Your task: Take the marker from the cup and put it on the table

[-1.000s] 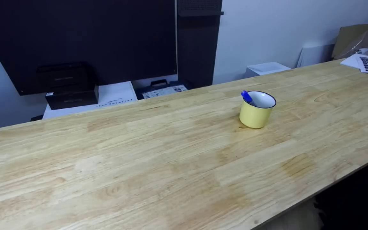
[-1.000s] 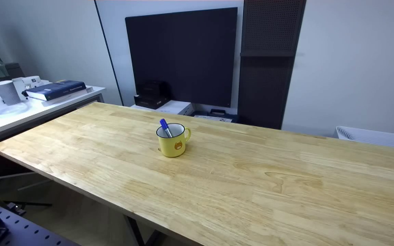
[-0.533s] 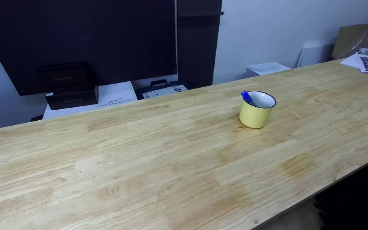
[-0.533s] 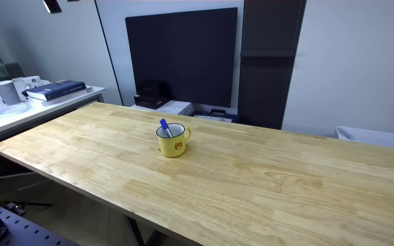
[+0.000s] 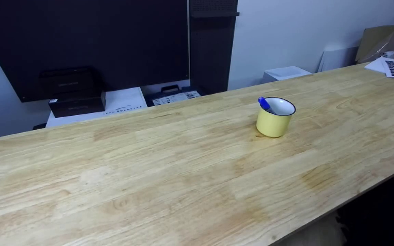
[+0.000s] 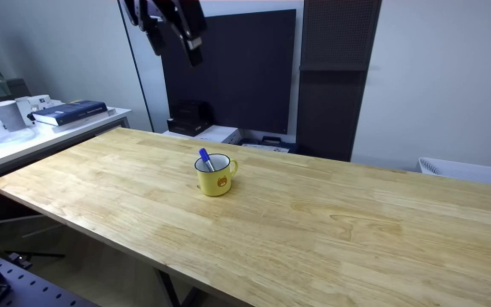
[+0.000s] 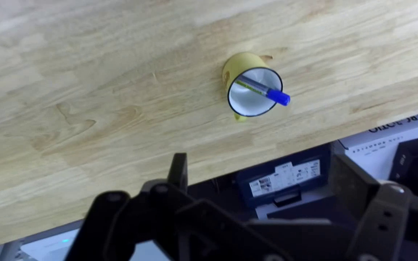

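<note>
In an exterior view, note the jaws high above the tabletop (image 6: 313, 221): missing a second ago, a mere tip at the upper edge half a second ago, now spread apart with nothing between them. Read this as the start of the approach, with nothing yet taken. Find the marker (image 6: 207, 160) tilted inside the upright yellow cup (image 6: 211, 184), with cap above the rim. Observe also the handle (image 6: 234, 167).

In an exterior view, find cardboard (image 5: 375, 39) at the upper right and the same cup and marker, unmoved, but neither jaws nor handle.

In the wrist view, look down into the cup's white inside and along the pale barrel of the marker to the blue cap, out past the rim. See the jaws wide apart and bare, offset from the cap. Infer a need for sideways correction before descent, with some risk of catching the rim. Note, too, the dark blue case (image 7: 283, 175) beyond the tabletop's edge, shown more fully here than in either exterior view.
</note>
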`<state>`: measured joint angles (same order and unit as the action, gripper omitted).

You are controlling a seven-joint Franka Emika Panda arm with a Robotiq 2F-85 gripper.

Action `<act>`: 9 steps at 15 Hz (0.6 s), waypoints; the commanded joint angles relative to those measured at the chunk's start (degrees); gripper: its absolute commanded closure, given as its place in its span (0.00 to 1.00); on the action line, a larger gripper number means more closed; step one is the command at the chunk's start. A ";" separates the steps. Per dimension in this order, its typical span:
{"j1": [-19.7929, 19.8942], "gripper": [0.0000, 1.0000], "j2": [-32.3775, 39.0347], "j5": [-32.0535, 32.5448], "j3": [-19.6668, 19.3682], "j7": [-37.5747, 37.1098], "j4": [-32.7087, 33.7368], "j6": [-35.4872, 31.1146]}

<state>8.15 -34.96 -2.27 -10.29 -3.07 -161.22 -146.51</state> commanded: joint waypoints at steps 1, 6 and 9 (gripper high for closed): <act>0.52 0.00 1.32 -1.32 -0.77 2.64 0.19 -0.87; -1.29 0.00 1.65 -2.75 -1.27 5.02 0.61 0.42; -8.83 0.00 5.79 -10.42 -9.16 17.97 1.74 -0.36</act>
<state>5.97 -32.85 -6.06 -12.49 4.47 -160.73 -146.54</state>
